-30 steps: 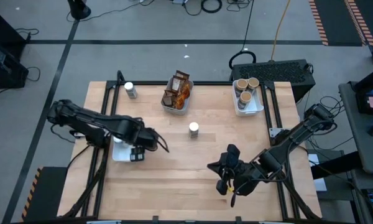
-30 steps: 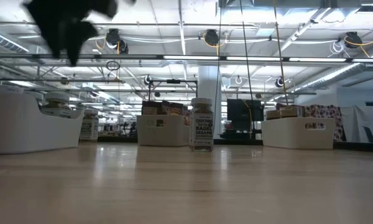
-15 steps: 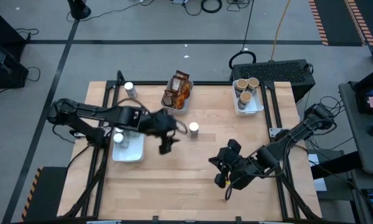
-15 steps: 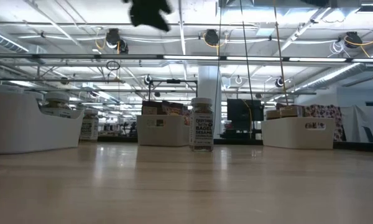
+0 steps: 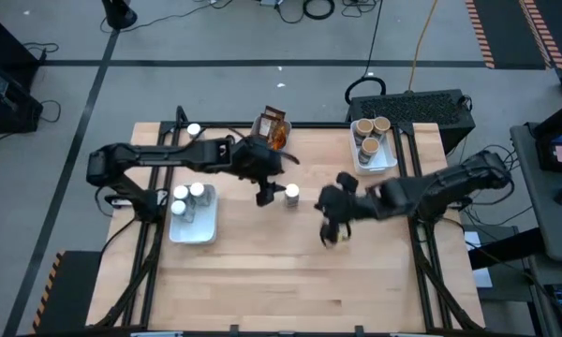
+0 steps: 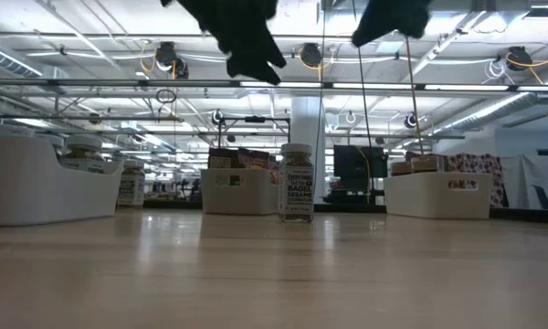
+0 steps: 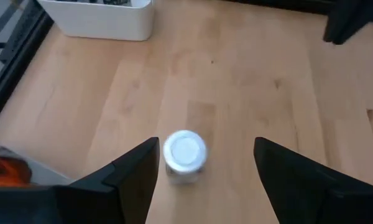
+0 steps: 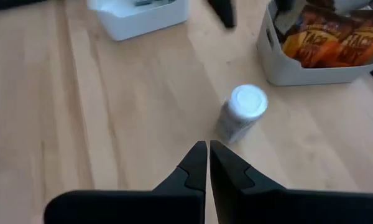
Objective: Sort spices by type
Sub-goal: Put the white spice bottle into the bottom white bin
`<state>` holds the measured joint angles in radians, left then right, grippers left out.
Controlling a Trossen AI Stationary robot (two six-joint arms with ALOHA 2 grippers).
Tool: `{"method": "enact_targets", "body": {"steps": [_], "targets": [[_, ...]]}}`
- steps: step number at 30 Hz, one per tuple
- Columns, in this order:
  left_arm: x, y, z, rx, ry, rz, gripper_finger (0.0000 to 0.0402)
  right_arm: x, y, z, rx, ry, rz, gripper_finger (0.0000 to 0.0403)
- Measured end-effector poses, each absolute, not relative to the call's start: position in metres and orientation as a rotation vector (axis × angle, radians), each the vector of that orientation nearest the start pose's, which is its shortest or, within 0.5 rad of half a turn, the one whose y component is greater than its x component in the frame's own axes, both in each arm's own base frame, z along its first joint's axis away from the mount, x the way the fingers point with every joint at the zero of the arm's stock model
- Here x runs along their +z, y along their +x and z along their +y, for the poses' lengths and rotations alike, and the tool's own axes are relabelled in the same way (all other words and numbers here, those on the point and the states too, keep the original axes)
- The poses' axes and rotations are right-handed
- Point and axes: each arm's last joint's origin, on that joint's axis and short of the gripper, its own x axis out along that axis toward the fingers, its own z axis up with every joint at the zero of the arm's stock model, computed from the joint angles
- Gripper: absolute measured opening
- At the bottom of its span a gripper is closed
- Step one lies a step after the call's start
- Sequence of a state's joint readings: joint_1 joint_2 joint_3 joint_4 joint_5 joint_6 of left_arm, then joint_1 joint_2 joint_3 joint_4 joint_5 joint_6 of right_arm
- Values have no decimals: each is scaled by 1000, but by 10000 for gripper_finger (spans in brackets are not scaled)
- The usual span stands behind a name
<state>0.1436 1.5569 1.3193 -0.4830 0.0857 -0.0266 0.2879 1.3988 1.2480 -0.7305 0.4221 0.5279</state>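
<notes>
**Left arm swings from the jar tray to the lone jar at mid-table**

While the white-capped jar point(image 5: 291, 194) stands alone and upright on the bare wood near the centre of the table point(image 5: 262, 281), the left gripper point(image 5: 265, 195) hangs just beside it, jaws wide apart and holding nothing; the left wrist view shows the jar's cap point(image 7: 184, 150) between the two dark fingers point(image 7: 133, 177) but below them, not yet enclosed. A second ago this gripper was over the left tray point(image 5: 193, 227), which now holds three white-capped jars point(image 5: 189, 195); it has since crossed to mid-table. The right gripper point(image 5: 332, 227), jaws fully closed and empty, has also moved, from the near right part of the table up to a spot just to the right of the same jar, which appears ahead of its tips in the right wrist view point(image 8: 239, 112).

The orange and brown packets point(image 5: 271, 128) fill the middle tray at the far edge, the tan-topped tubs point(image 5: 370, 136) the right tray, and one further jar point(image 5: 193, 132) stands loose near the far-left corner. By this reading a jar has just been delivered, and the mid-table jar is the next pick; two jars remain unsorted.
</notes>
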Motion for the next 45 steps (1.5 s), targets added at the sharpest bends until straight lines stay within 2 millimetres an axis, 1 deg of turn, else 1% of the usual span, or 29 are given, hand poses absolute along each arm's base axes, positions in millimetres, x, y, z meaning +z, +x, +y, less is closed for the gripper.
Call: {"method": "enact_targets", "body": {"steps": [2, 4, 8, 12, 19, 23, 27, 30, 36, 39, 45], "targets": [[296, 343, 55, 39, -94, 728, 262, 317, 280, 50, -311, 216, 754, 0], [284, 348, 62, 15, -66, 775, 262, 319, 281, 33, -271, 232, 717, 0], [266, 358, 67, -41, -32, 803, 262, 312, 270, 6, -272, 252, 670, 0], [258, 365, 69, -41, -31, 799, 262, 303, 253, -11, -314, 275, 641, 0], [249, 381, 73, 34, -101, 726, 262, 280, 228, -31, -204, 321, 590, 0], [245, 383, 74, 111, -125, 730, 262, 271, 218, -35, -155, 331, 604, 0], [244, 382, 70, 97, -75, 750, 271, 271, 213, -37, -114, 304, 609, 0], [244, 383, 65, 64, -20, 750, 296, 271, 212, -37, -78, 280, 618, 0], [244, 384, 57, 44, -1, 762, 364, 271, 211, -38, -49, 237, 619, 0], [242, 383, 56, 33, 29, 783, 384, 271, 211, -38, -22, 230, 620, 0], [217, 393, 56, 36, 10, 836, 391, 270, 211, -37, -17, 224, 630, 0]]}}
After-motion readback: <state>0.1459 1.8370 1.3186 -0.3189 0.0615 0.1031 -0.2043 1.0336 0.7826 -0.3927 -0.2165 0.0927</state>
